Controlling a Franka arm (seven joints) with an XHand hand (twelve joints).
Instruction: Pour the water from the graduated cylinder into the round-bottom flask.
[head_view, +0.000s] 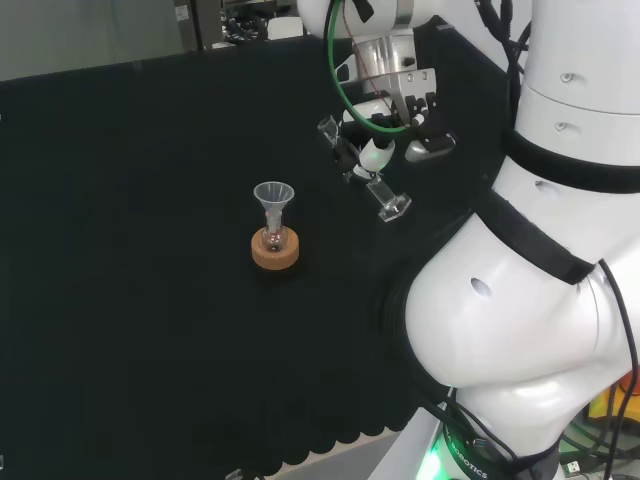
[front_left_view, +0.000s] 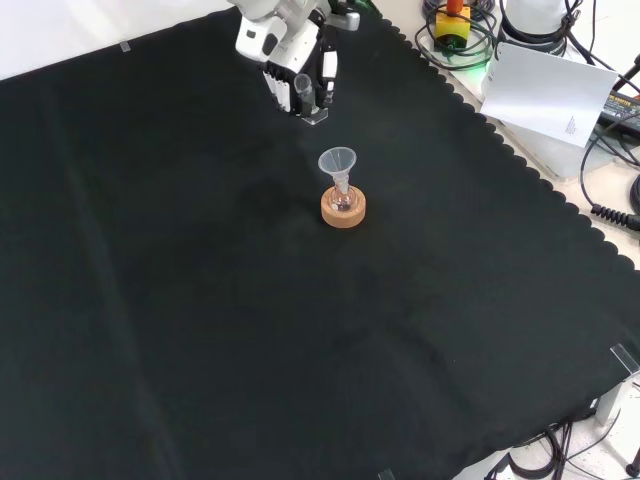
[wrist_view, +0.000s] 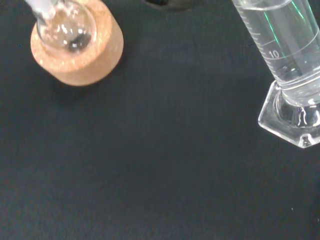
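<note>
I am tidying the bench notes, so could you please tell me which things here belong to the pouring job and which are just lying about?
Belong to the job:
- graduated cylinder, held tilted in the hand
- round-bottom flask
- funnel in its neck
- cork ring under it

Just lying about:
- sheet of paper
- cables beyond the cloth's edge

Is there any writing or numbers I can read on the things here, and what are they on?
"10", beside the scale lines on the graduated cylinder, seen in the wrist view.
The cylinder's other scale lines carry no number that can be read.
A small mark on the white sheet of paper at the bench's edge in the front view is too small to read.
The round-bottom flask, its funnel and the cork ring show no writing.
</note>
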